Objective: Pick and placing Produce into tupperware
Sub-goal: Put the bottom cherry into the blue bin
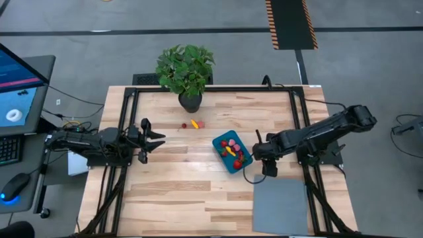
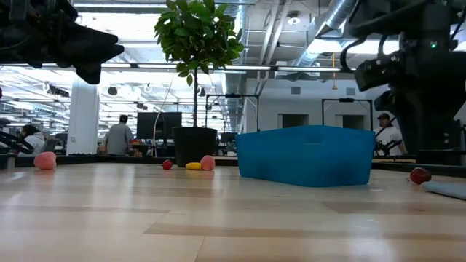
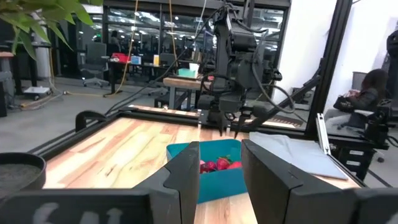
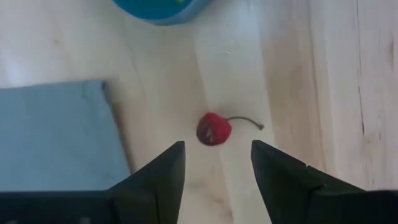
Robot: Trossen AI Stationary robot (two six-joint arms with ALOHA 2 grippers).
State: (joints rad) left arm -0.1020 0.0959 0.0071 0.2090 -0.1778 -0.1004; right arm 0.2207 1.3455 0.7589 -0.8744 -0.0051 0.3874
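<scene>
The teal-blue tub (image 1: 231,151) sits mid-table and holds several red and yellow pieces. A red cherry (image 4: 214,129) with a stem lies on the wood between the tub (image 4: 163,9) and the grey mat (image 4: 56,134); in the low view the cherry (image 2: 419,175) lies right of the tub (image 2: 306,155). My right gripper (image 4: 217,163) is open and points down above the cherry without touching it; in the high view it (image 1: 269,169) is off the tub's near right corner. My left gripper (image 1: 157,140) waits open, left of the tub. More pieces (image 1: 194,123) lie near the plant pot.
A potted plant (image 1: 187,69) stands at the far edge of the table. The grey mat (image 1: 281,205) covers the near right corner. A pink piece (image 2: 45,161) lies far left in the low view. Black frame rails run along both table sides. People sit in the room beyond.
</scene>
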